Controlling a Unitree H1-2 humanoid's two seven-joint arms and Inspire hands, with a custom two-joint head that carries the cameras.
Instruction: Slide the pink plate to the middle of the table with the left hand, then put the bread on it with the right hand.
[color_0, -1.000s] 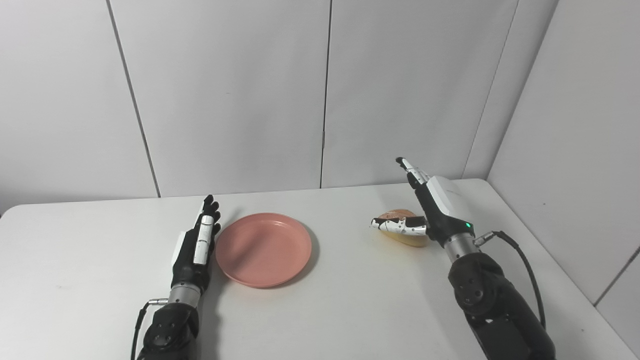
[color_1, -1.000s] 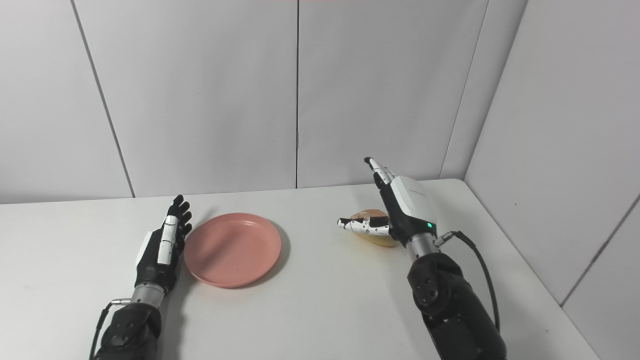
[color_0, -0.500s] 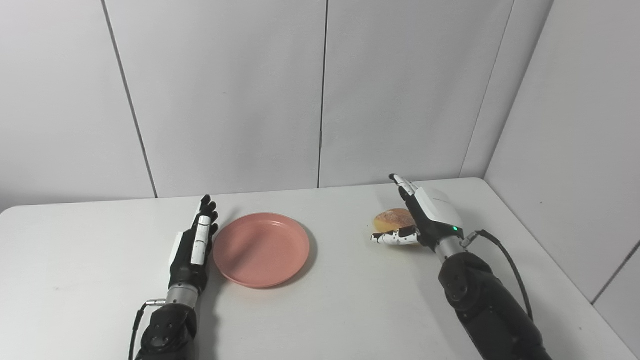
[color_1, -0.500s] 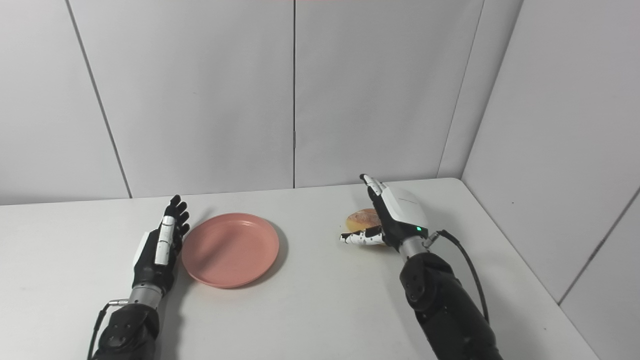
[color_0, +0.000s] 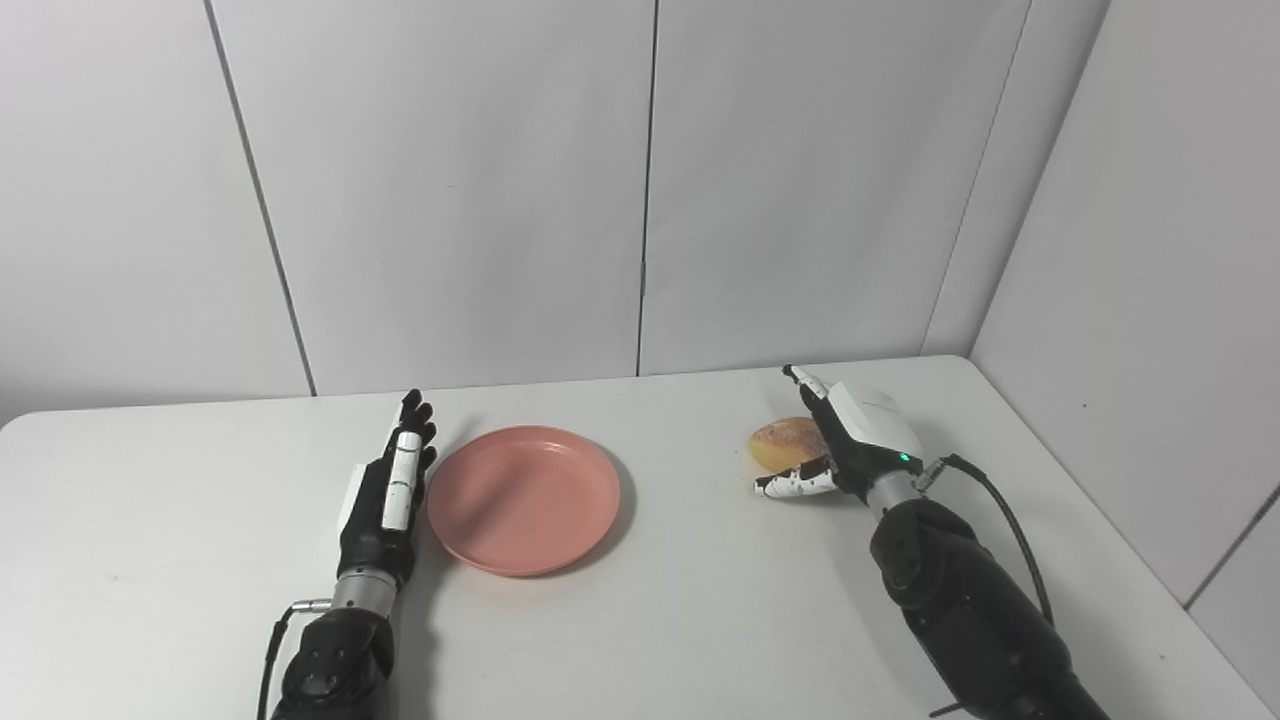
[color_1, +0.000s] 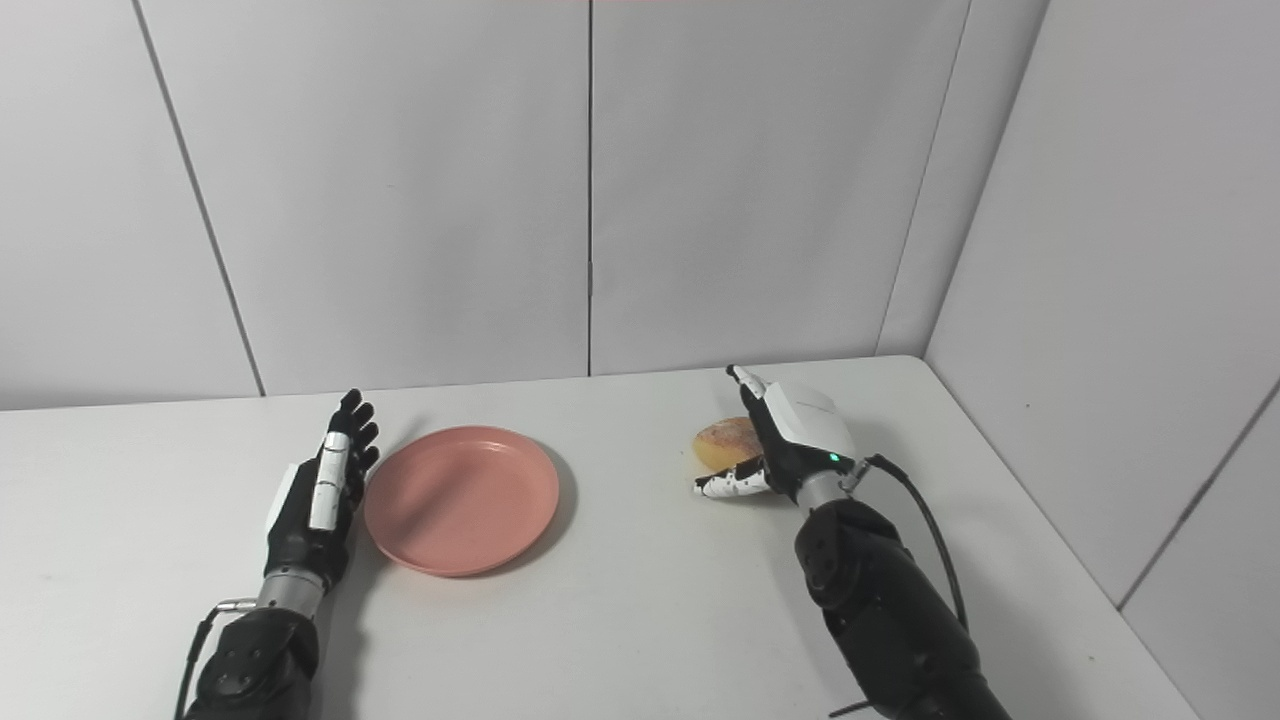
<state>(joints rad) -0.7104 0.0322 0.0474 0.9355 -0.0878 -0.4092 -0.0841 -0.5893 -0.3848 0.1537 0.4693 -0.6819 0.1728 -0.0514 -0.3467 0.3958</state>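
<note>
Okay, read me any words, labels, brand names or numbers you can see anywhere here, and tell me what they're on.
None: no readable text in either view.
The pink plate, the bread, the table and the wall panels are all unmarked.
The right hand shows only a small green light, not a character; the left hand carries no lettering.

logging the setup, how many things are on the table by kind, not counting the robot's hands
plate: 1 (pink)
bread: 1 (golden brown roll)
total: 2
</note>
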